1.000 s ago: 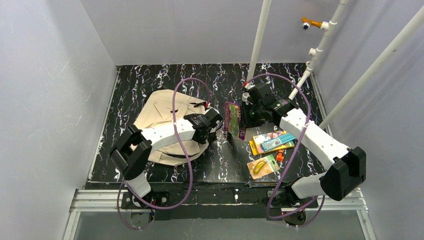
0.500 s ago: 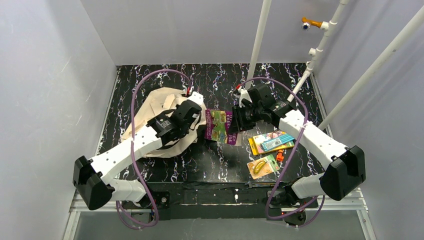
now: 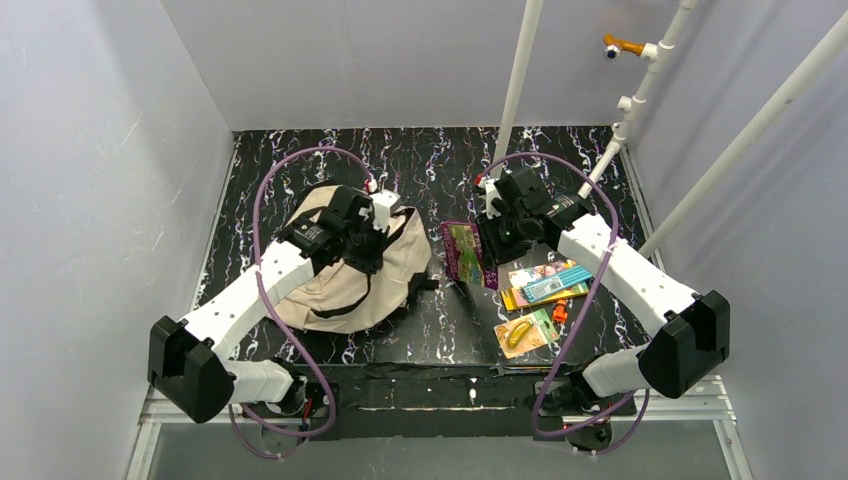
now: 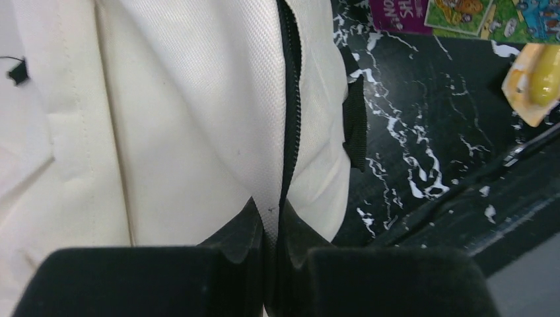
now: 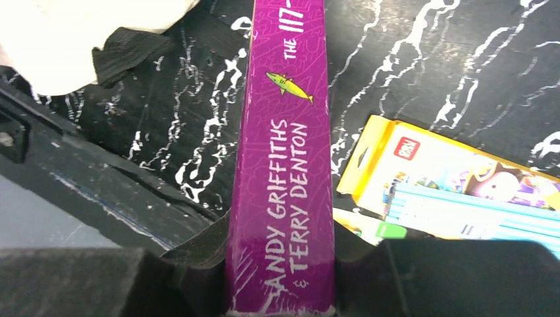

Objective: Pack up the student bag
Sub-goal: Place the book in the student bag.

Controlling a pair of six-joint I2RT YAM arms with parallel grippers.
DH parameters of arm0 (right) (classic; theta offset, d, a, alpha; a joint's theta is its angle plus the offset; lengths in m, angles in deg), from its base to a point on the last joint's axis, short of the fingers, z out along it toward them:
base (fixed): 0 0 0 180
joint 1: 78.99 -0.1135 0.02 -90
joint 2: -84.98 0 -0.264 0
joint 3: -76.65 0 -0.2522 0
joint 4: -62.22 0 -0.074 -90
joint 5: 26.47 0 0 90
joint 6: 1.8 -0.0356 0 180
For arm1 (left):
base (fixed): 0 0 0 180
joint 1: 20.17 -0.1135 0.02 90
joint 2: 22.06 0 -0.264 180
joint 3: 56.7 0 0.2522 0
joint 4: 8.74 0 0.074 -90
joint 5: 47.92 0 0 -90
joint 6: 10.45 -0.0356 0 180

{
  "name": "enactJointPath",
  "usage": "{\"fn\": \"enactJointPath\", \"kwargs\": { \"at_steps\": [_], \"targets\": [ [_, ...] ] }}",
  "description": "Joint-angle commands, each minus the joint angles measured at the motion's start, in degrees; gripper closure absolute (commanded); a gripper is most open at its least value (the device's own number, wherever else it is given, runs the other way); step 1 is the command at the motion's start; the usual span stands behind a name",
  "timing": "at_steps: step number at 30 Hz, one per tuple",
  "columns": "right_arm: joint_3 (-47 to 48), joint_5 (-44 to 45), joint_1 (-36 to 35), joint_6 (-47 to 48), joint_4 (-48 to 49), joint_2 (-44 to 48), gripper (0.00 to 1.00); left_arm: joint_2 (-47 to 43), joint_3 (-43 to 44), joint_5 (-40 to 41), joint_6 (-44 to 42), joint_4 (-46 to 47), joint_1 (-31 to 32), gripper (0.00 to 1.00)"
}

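**Top view.** The student bag (image 3: pixel 395 270) lay on the left half of the black marbled table (image 3: pixel 420 160) as a beige mound. A thin black strap (image 3: pixel 340 306) curved across its near side. Your left gripper (image 3: pixel 368 255) was down on the upper part of the bag. Your right gripper (image 3: pixel 483 250) stood just right of the bag and apart from it. It held a purple book (image 3: pixel 458 250) on edge, with the cover leaning towards the bag. Whether the book's lower edge touched the table could not be told.

**Left wrist view.** Your pads (image 4: pixel 165 277) were pressed together on a fold of the bag's fabric. The pinch fell right at the black zipper (image 4: pixel 288 119), which ran away from them up the beige cloth. A short black webbing tab (image 4: pixel 355 125) hung at the bag's edge over the table.

**Right wrist view.** Your fingers (image 5: pixel 429 277) clamped the book by its two covers, spine towards the camera. The jaws stood partly apart, and the book's thickness filled the gap. The spine read "Andy Griffiths & Terry Denton".

**Other items.** Right of the book a yellow box (image 3: pixel 520 292) lay flat with a light-blue pack (image 3: pixel 555 280) on top. Nearer to you lay a carded yellow banana-shaped item (image 3: pixel 522 333). A small orange object (image 3: pixel 559 312) lay just beside it.
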Motion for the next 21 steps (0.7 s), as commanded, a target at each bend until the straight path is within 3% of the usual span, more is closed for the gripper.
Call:
{"fn": "enactJointPath", "kwargs": {
  "at_steps": [1, 4, 8, 9, 11, 13, 16, 20, 21],
  "targets": [
    [3.1, 2.4, 0.0, 3.0, 0.0, 1.9, 0.99, 1.6, 0.6, -15.8, 2.1, 1.4, -3.7, 0.94],
    [2.7, 0.4, 0.0, 2.4, 0.7, 2.0, 0.99, 3.0, 0.9, -16.2, 2.4, 0.6, -5.3, 0.83],
    [2.1, -2.8, 0.0, 1.5, 2.0, 2.2, 0.99, 5.2, 1.0, -16.9, 1.9, 0.1, -6.2, 0.76],
    [2.1, -3.0, 0.0, 1.5, 2.0, 2.2, 0.99, 5.7, 0.9, -16.7, 1.7, 0.1, -6.2, 0.78],
    [2.7, -3.5, 0.0, 1.7, 1.6, 2.3, 0.99, 5.8, 0.7, -13.2, 2.1, 0.4, -6.2, 1.0],
    [4.0, -8.4, 0.0, -2.1, 3.3, 4.2, 0.99, 0.0, 1.3, -4.4, 1.0, 2.0, -6.1, 1.0],
    [-8.5, -32.9, 0.1, -21.5, 24.5, 6.4, 0.99, -11.7, 0.5, 0.1, -2.3, 9.1, -6.0, 1.0],
    [-6.9, -34.2, 0.1, -25.4, 28.5, 6.2, 0.99, -13.9, 2.2, 0.1, -7.1, 6.6, -5.8, 1.0],
    [-11.8, -39.0, -0.1, -33.6, 39.6, 4.9, 0.99, -14.3, 3.0, -0.5, -9.4, 6.1, -5.8, 1.0]
  ]
}}
